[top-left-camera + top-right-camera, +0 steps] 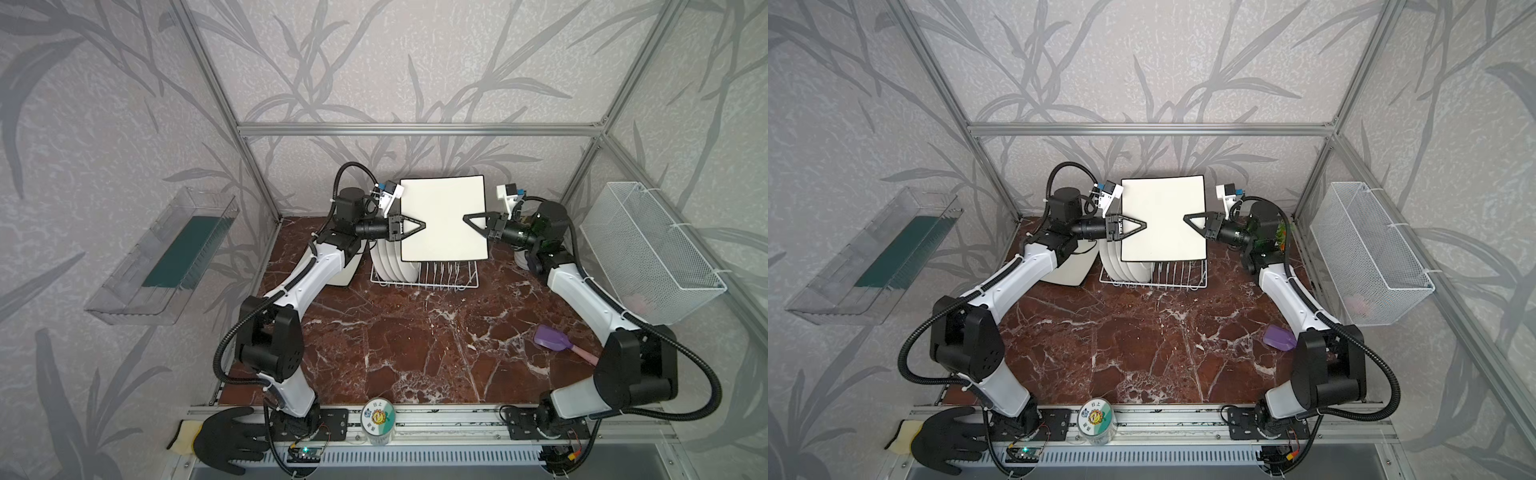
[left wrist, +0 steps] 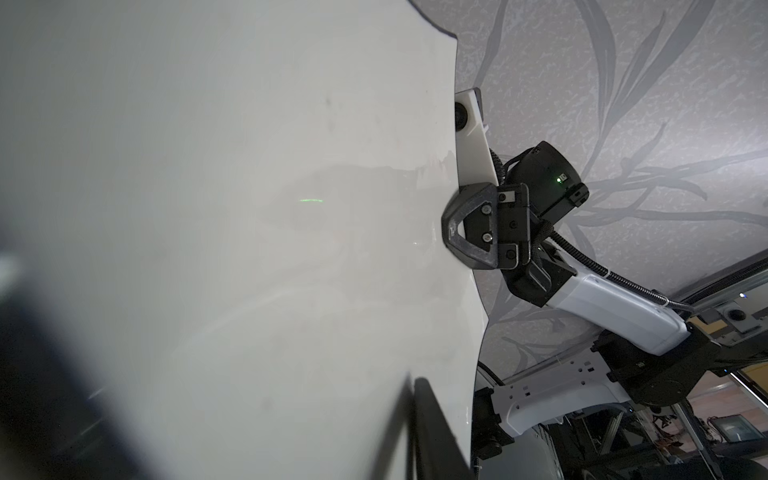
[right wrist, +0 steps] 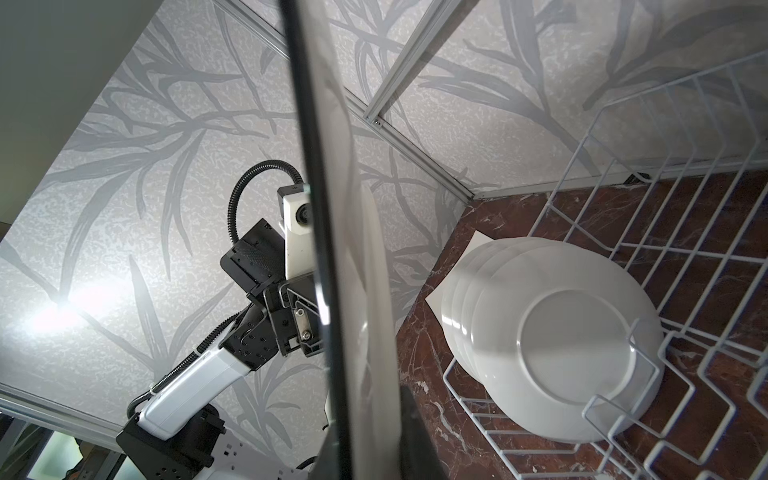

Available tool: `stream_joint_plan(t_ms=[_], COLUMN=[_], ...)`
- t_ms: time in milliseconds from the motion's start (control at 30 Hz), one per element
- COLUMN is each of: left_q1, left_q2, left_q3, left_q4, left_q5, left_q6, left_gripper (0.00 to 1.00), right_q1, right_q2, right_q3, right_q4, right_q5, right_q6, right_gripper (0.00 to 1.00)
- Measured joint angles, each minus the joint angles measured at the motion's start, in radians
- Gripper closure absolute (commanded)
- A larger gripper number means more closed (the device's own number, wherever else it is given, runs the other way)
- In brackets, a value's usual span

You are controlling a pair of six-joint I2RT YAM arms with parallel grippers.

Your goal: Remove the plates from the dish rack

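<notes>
While the right gripper (image 1: 466, 218) clamped one edge of the square cream plate (image 1: 442, 195) above the white wire dish rack (image 1: 453, 280), closure of the left gripper (image 1: 421, 224) being untellable, a one-sided pinch risked dropping it.

The square plate (image 1: 442, 224) is cream-white with a thin dark edge. The round plates (image 1: 392, 262) show plain white backs. The dish rack (image 1: 428, 286) is white wire. The table (image 1: 415, 353) is red-brown marble veined in white. The scoop (image 1: 547, 336) is purple with a pink handle. The walls (image 1: 374, 62) are grey with darker leaf sprays. The mesh basket (image 1: 648, 253) is white, with something possibly pink inside.
</notes>
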Motion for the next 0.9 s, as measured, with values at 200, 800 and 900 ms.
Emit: stream_joint_plan(t_ms=[200,800,900], left_q1=[0.002,0.044,0.046], left_q2=[0.0,0.004,0.004], left_q3=[0.0,-0.022,-0.029], left_q4=[-0.045,-0.003,0.009], left_q5=[-0.01,-0.035,-0.041], left_q6=[0.012,-0.088,-0.103], left_gripper=[1.0,1.0,1.0], right_q1=[0.0,0.002,0.002], right_q2=[0.015,0.037,0.04], right_q3=[-0.005,-0.005,-0.003], right_q4=[0.002,-0.069,-0.074], right_q5=[-0.009,0.09,0.097], right_q6=[0.01,-0.013,-0.013], right_gripper=[0.83,0.55,0.55])
